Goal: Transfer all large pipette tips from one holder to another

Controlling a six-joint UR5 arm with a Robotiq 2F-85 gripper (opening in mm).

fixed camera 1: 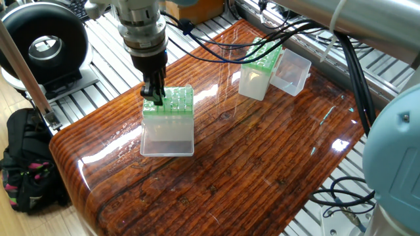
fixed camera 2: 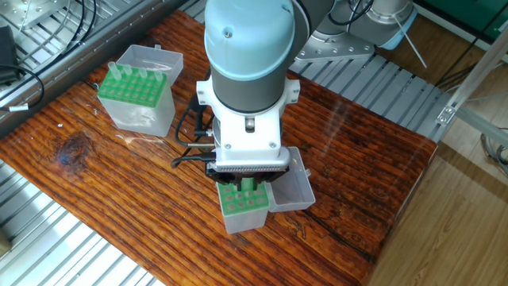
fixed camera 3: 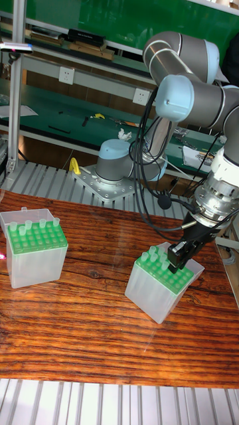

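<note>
The near holder [fixed camera 1: 168, 124] is a clear box with a green perforated top [fixed camera 3: 161, 282] and it sits slightly tilted. My gripper [fixed camera 1: 154, 93] is down at its back left corner, fingers close together, apparently pinching a large pipette tip that the fingers mostly hide. A few large pipette tips [fixed camera 3: 154, 255] stand in this holder's rack. The wrist [fixed camera 2: 246, 135] covers the gripper in the other fixed view, where only the holder's front [fixed camera 2: 242, 208] shows. The second holder [fixed camera 1: 258, 69] stands apart, with a row of tips [fixed camera 3: 30, 228] along one edge.
An open clear lid [fixed camera 2: 294, 187] hangs off the near holder and another lid [fixed camera 1: 293, 72] off the far one. The wooden table [fixed camera 1: 262, 164] ends in aluminium rails. A black round device [fixed camera 1: 42, 46] and a backpack [fixed camera 1: 23, 164] lie beyond the left edge.
</note>
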